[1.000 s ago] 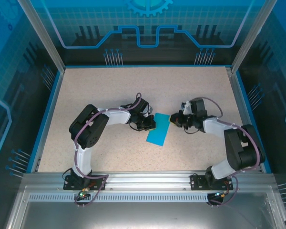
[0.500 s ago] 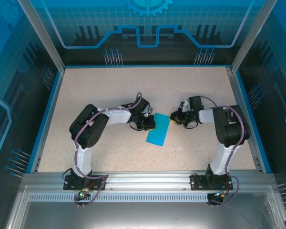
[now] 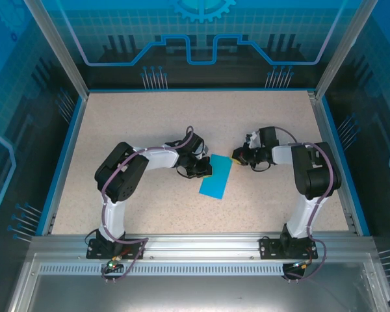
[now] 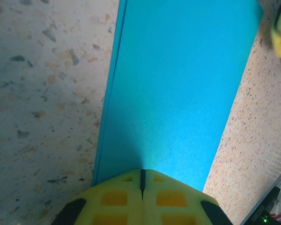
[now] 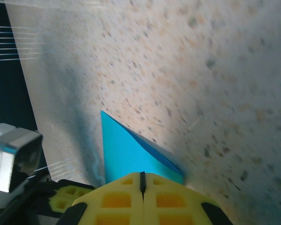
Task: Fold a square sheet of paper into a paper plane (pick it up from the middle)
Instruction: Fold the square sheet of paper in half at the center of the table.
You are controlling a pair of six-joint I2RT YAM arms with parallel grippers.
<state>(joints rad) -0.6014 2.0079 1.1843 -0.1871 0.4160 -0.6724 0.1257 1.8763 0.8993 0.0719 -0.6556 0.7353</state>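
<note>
**Top external view.** We list one thin teal-blue sheet of paper point(image 3: 216, 179), folded to a narrow oblong, lying on the speckled beige table point(image 3: 149, 123) at the centre of the frame. The left gripper point(image 3: 207, 171) touches its upper left edge. The right gripper point(image 3: 236, 156) sits at its upper right corner.

**Left wrist view.** The sheet of paper point(image 4: 178, 93) runs from bottom centre to the top edge, doubled along its left side. The left gripper point(image 4: 142, 174) has its yellow jaws together, tips on the paper's near end.

**Right wrist view.** The right gripper point(image 5: 141, 177) has its jaws together at bottom centre. A corner of the sheet of paper point(image 5: 126, 157) pokes out beyond them. We cannot tell whether it is pinched.
</note>
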